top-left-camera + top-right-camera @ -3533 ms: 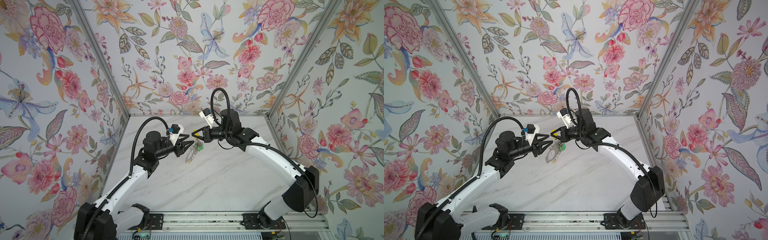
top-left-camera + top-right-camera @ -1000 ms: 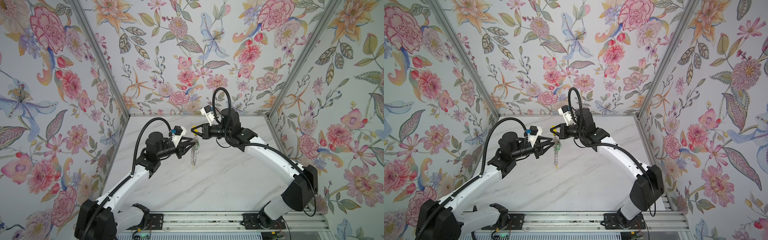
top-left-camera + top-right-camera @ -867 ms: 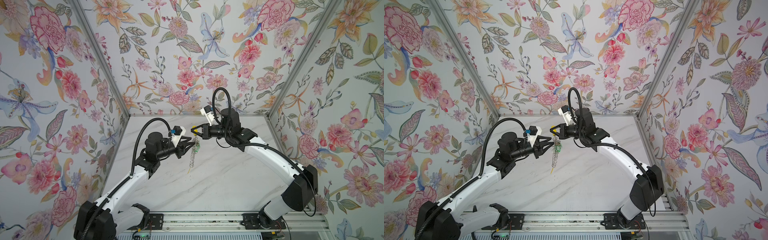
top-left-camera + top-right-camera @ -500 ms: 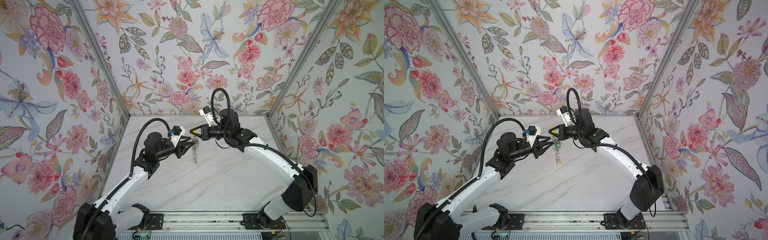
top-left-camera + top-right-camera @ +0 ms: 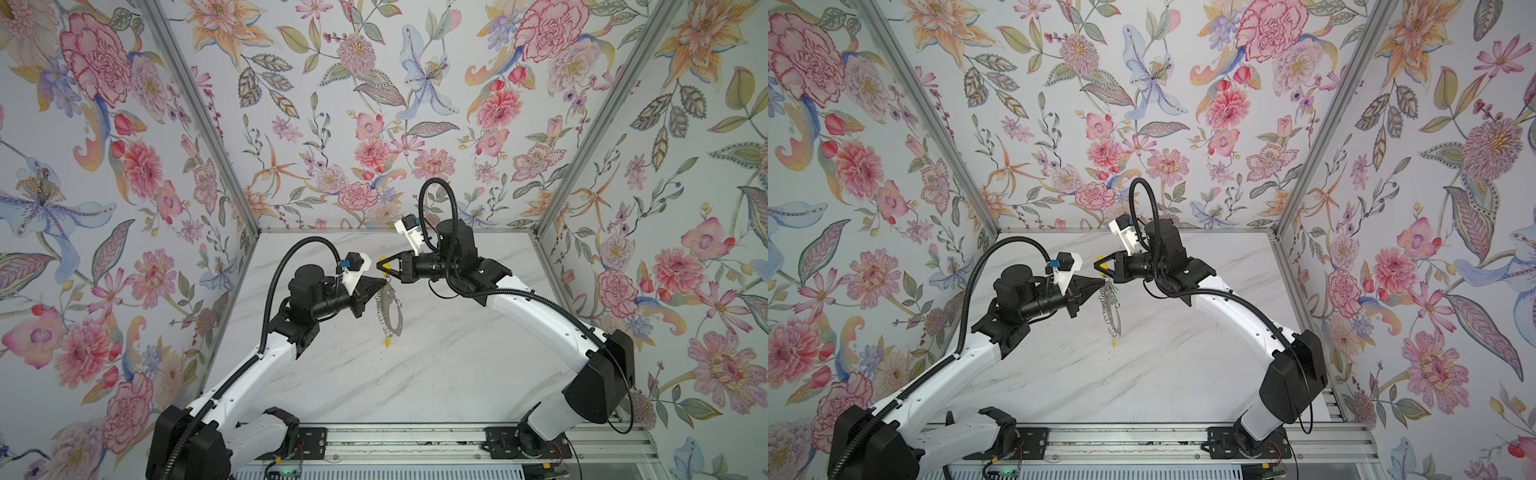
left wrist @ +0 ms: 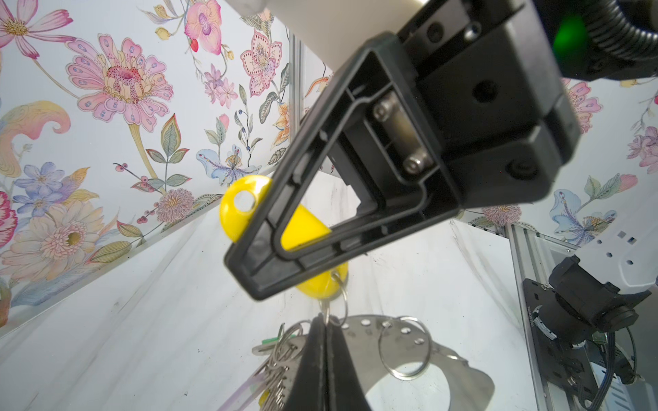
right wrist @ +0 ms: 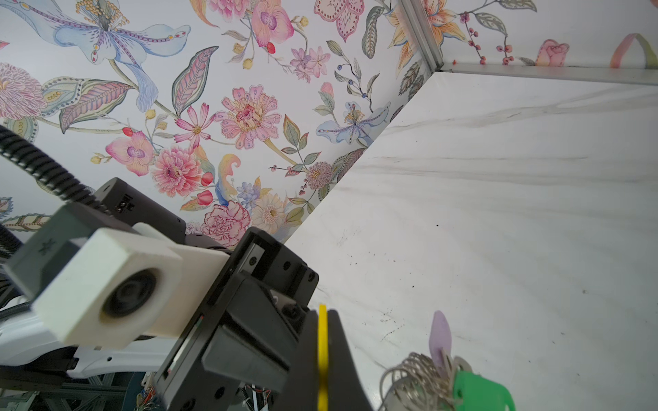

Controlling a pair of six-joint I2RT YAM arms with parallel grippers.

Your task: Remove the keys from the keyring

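**A:** What has changed at the left gripper (image 5: pixel 382 283)?

**B:** A second ago its fingers (image 6: pixel 309 363) stood apart around the top of the keyring (image 5: pixel 394 313). Now they are pressed flat together, with their tips on the thin metal just under the yellow tag (image 6: pixel 238 217). I cannot tell whether they pinch a key shank or one of the wire loops (image 7: pixel 413 379).

**A:** And the right gripper (image 5: pixel 380 264)?

**B:** It is as before, clamped on that yellow tag. The tag's edge shows as a thin strip between its fingers (image 7: pixel 341 356) in the right wrist view. The gripper sits about where it was, just above the left gripper's tip and nearly touching it.

**A:** Where is the keyring?

**B:** It hangs in the air between the two grippers, below the yellow tag and well clear of the marble tabletop (image 5: pixel 436 374). A second ago it looked almost edge-on in a top view, and there its flat grey face now shows. A few seconds back it hung tilted, with the left gripper open beside it.

**A:** Which other keys can you see?

**B:** A green tag (image 7: pixel 480 391) and a pale lilac tag (image 7: pixel 439 334) sit among the wire loops near the top. A second yellow tag (image 5: pixel 387 341) dangles at the keyring's lowest point.
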